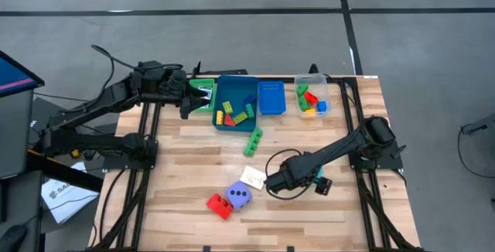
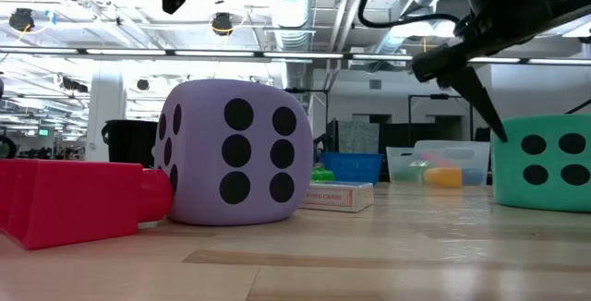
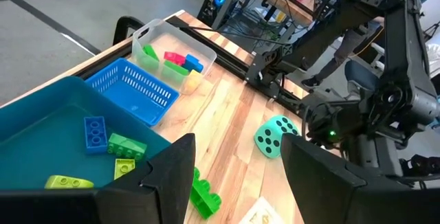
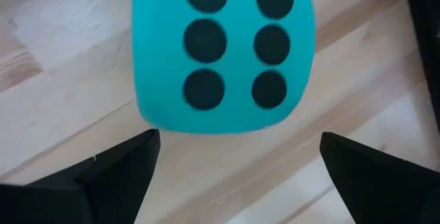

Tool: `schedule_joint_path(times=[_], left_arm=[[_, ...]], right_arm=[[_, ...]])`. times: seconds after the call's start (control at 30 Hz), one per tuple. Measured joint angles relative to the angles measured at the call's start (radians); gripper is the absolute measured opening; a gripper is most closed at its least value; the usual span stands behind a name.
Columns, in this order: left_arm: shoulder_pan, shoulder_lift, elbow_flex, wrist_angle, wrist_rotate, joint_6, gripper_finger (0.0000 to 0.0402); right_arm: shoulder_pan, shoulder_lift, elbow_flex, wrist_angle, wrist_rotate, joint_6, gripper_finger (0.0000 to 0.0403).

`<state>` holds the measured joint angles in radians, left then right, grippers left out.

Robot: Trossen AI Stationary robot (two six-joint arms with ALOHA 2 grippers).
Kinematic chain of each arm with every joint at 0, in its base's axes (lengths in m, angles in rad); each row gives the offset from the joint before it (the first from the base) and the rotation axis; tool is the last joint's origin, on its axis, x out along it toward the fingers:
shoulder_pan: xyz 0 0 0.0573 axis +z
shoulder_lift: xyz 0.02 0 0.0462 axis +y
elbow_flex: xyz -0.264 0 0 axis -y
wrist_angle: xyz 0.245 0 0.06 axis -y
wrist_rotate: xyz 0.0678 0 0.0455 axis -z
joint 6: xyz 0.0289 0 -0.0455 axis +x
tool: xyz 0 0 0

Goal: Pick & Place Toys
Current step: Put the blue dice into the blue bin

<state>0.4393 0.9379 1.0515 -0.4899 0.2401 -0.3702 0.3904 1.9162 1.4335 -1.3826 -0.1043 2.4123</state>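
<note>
- The right end effector (image 4: 234,159) hangs just over the teal dice cube (image 4: 221,52), its two dark fingers spread wide with the cube ahead of the gap and not gripped. In the high view this end effector (image 1: 277,181) is at the lower middle of the frame, and the cube is hidden beneath the arm.
- In the low view the teal dice cube (image 2: 543,162) rests on the desk (image 2: 369,255) at the right edge, a dark fingertip (image 2: 485,107) pointing down at its upper left corner.
- The left end effector (image 1: 189,97) waits at the upper left of the high view, over the green tray (image 1: 203,91); its fingers (image 3: 165,176) stand part open and hold nothing.
- The purple dice cube (image 1: 238,195) and a red brick (image 1: 219,204) lie side by side at the lower middle, a white card (image 1: 253,177) just above them.
- A green brick (image 1: 253,141) lies on the bare desk below the teal tray (image 1: 232,103), which holds more bricks.
- The clear tray (image 1: 313,97) at the upper right holds several coloured bricks.
</note>
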Motion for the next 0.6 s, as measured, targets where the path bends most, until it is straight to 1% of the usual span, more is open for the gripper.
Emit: schedule_joint_path(times=[0.43, 0.6], left_arm=[[0.000, 0.000, 0.000, 0.000, 0.000, 0.000, 0.0208], [0.000, 0.000, 0.000, 0.000, 0.000, 0.000, 0.0208]], right_arm=[[-0.001, 0.000, 0.000, 0.018, 0.000, -0.004, 0.0396], [0.000, 0.000, 0.020, 0.025, 0.006, -0.004, 0.0396]])
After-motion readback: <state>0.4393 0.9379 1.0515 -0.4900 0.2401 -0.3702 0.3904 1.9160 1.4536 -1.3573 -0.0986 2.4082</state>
